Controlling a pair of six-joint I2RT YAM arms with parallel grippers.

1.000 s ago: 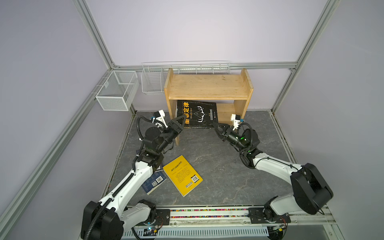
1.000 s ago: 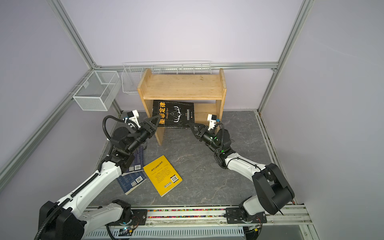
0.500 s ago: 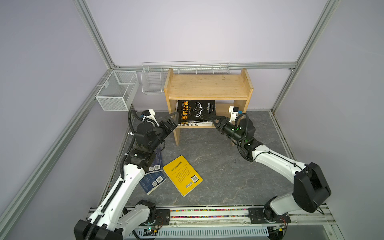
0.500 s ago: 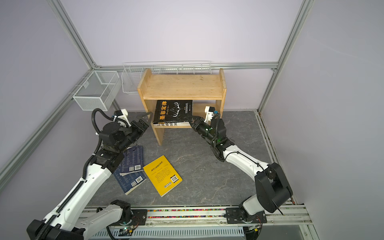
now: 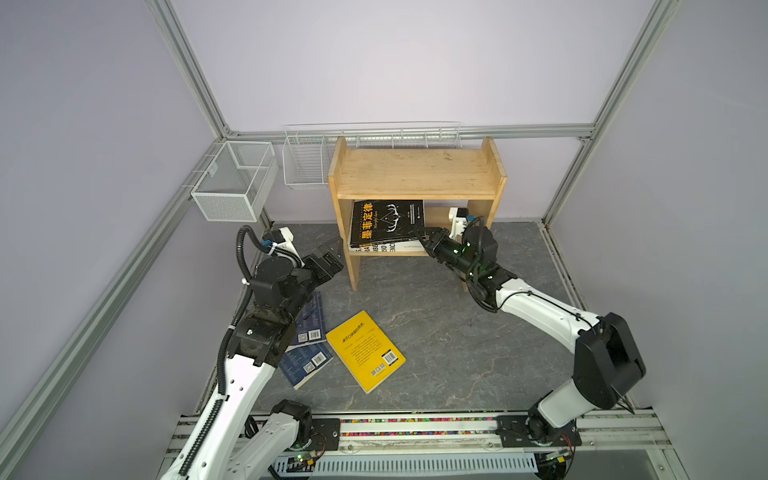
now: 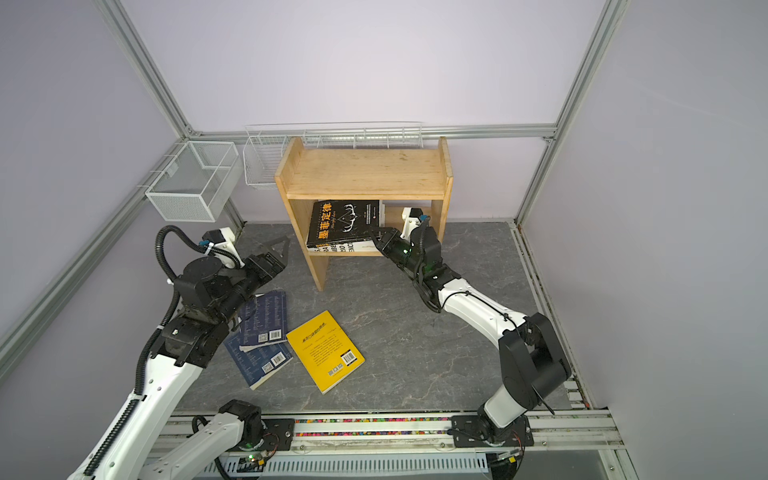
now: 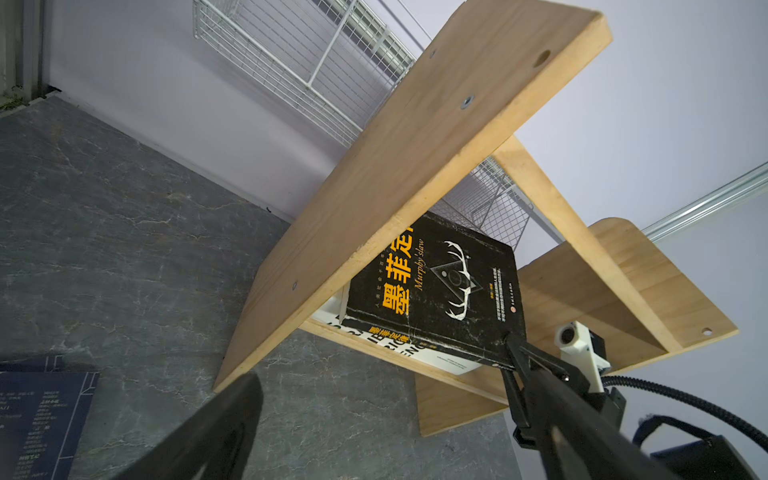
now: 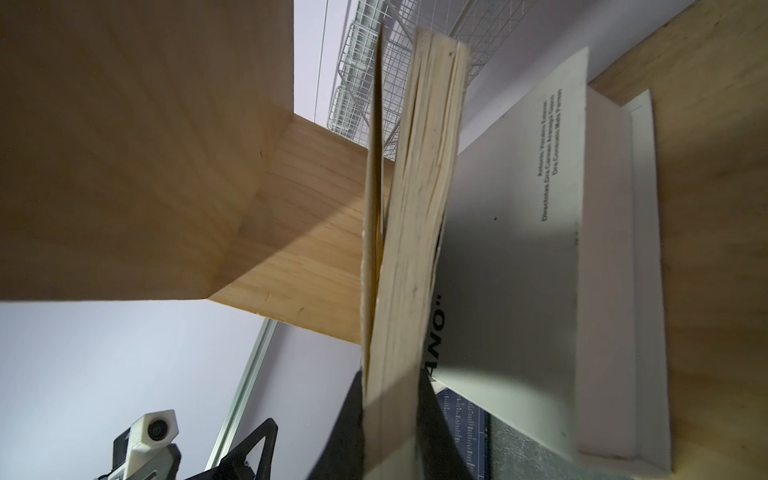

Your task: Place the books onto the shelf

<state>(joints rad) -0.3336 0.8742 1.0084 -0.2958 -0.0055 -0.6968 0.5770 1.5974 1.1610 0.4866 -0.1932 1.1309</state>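
Right wrist view: your right gripper [image 8: 392, 415] is clamped on the black book's [image 8: 415, 208] page edge, so you can slide it onto the white book [image 8: 519, 249] on the shelf's [image 8: 145, 166] low board. Your left gripper [image 6: 282, 245] hangs wide apart beside the shelf.

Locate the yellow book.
In both top views the yellow book lies flat on the floor in front of the shelf, just right of the navy books.

Pair: left arm [image 5: 237, 395], right arm [image 5: 540, 309]. White link shells, black joint housings. Black corrugated cable [image 5: 240, 249] at left wrist. Black cable chain [image 5: 208, 419] along left link. White wrist cameras [image 5: 456, 216], blue connectors. Green LEDs [image 5: 457, 250], right wrist. On left gripper [image 5: 337, 257], black triangular fingers [image 7: 216, 432].
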